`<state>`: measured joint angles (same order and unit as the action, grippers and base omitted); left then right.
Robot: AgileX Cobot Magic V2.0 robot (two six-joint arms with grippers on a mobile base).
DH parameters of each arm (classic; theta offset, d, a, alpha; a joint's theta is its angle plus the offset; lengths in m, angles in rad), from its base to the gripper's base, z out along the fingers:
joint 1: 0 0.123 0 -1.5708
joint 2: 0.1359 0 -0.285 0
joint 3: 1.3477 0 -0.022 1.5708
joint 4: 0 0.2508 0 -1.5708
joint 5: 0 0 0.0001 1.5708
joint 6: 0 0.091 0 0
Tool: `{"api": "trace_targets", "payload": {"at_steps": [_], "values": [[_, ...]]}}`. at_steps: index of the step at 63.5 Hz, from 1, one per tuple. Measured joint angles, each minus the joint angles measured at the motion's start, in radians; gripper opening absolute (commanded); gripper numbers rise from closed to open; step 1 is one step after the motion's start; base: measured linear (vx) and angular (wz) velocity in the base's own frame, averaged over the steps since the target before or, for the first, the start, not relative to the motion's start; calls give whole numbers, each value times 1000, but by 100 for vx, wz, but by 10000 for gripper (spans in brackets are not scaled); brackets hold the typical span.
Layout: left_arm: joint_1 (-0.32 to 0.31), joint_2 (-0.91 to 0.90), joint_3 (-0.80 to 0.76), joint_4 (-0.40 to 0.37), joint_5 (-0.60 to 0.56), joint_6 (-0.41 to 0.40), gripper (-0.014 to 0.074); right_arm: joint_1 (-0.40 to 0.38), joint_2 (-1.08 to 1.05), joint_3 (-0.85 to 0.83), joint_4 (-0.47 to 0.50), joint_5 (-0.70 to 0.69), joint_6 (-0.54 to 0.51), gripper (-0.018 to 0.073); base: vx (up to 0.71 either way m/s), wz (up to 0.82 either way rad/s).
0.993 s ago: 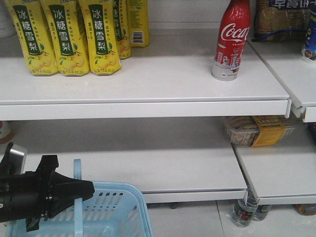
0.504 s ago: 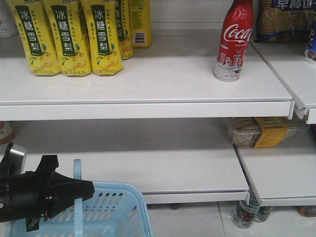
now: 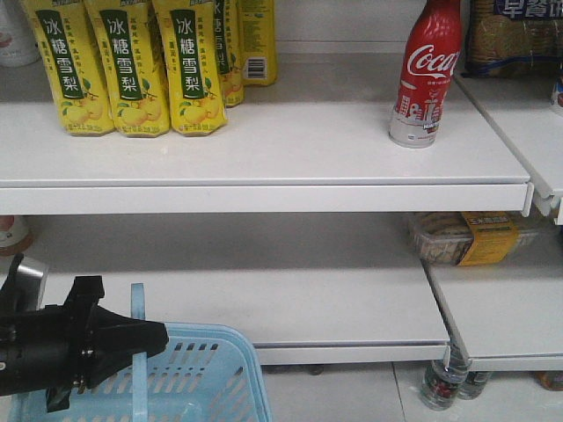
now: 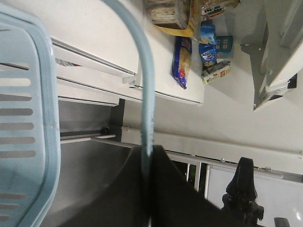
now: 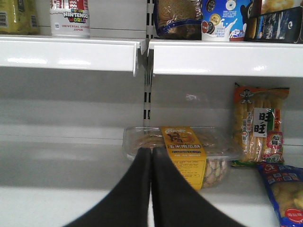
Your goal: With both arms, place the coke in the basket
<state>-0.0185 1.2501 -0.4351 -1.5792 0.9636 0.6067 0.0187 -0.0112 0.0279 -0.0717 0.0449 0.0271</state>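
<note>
Nearest the rig: left pincer (image 3: pixel 157 338) low at the left, clamped on the swing handle (image 3: pixel 138 347) of the basket (image 3: pixel 208 369). The left wrist view showed the handle (image 4: pixel 147 85) running straight down between the dark fingers, with no gap either side. The basket hung in front of the lower shelf (image 3: pixel 290 303), and I saw nothing inside the part in view.

Right pincer (image 5: pixel 151 152): jaws pressed together along their whole length, nothing between them. It pointed at the lower shelf level, toward a clear snack tray (image 5: pixel 182 151) with a yellow label.

Further back and higher: the coke (image 3: pixel 428 75) stood upright on the upper shelf (image 3: pixel 264 149), toward its right end and well apart from the yellow drink bottles (image 3: pixel 132 70) at the left. In the right wrist view only its silver-white base band (image 5: pixel 69 19) showed, up and to the left of the pincer.

Handling, my judgement:
- Body looked hard-walled and glossy, so stiff under the jaws but likely slippery.
- If full, moderately heavy for its width. It is tall on a narrow base, so a nudge high up could tip it.
- Best hold looked to be the straight red section between the base band and the shoulder, jaws square to the axis. The neck tapers and would let it swing.
- The right pincer would need to open and rise to the upper shelf first.
- Its left and front sides were free for an approach. A biscuit pack sat close on the right.
</note>
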Motion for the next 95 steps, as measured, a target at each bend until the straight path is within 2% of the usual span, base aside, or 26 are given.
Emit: {"api": "trace_targets", "payload": {"at_steps": [95], "values": [[0,0,0,0,0,0,-6,0,0,0,0,-26,0,-10,0,0]]}}
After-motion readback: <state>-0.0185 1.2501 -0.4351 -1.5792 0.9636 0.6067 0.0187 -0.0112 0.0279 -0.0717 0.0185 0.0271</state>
